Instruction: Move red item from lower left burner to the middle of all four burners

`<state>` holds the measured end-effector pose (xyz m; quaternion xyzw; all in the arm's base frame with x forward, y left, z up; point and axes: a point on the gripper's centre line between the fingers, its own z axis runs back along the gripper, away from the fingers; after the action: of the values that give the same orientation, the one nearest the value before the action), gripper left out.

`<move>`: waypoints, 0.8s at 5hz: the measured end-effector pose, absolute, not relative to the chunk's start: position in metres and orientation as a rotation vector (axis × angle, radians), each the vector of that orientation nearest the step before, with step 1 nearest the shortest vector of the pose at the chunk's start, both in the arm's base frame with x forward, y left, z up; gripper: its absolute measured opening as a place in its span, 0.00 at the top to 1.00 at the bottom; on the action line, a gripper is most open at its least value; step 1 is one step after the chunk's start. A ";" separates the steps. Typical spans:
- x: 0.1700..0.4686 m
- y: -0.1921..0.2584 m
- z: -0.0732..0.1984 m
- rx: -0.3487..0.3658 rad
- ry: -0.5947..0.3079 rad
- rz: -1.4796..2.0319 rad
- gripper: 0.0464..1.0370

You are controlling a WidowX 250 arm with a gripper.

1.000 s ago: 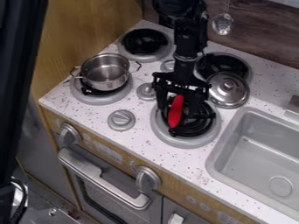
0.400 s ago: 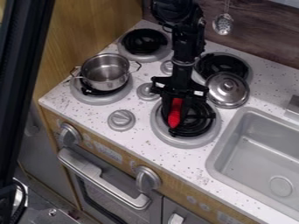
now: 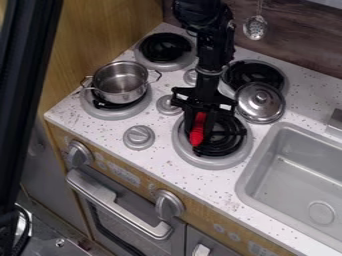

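tool (image 3: 200, 133): closed on red item (image 3: 197, 137) | at: over near right burner (image 3: 229, 145) | pot (image 3: 120, 83): on near left burner (image 3: 114, 112)

The gripper (image 3: 199, 136) pinches the red item (image 3: 197, 135) at a front burner (image 3: 207, 162).

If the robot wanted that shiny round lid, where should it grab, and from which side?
Probably by the knob in the middle, coming from above. The knob stands up from the lid, whose smooth, broad round top seems to offer little else to pinch.
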<state>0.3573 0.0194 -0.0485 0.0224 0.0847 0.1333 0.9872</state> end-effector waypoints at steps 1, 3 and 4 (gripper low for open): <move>0.367 0.026 -0.033 0.098 0.134 0.247 0.66; 0.412 0.053 0.006 0.112 0.018 0.261 0.66; 0.414 0.085 -0.018 0.139 0.085 0.304 0.66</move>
<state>0.4138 0.0847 -0.0183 0.0691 0.0421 0.1514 0.9852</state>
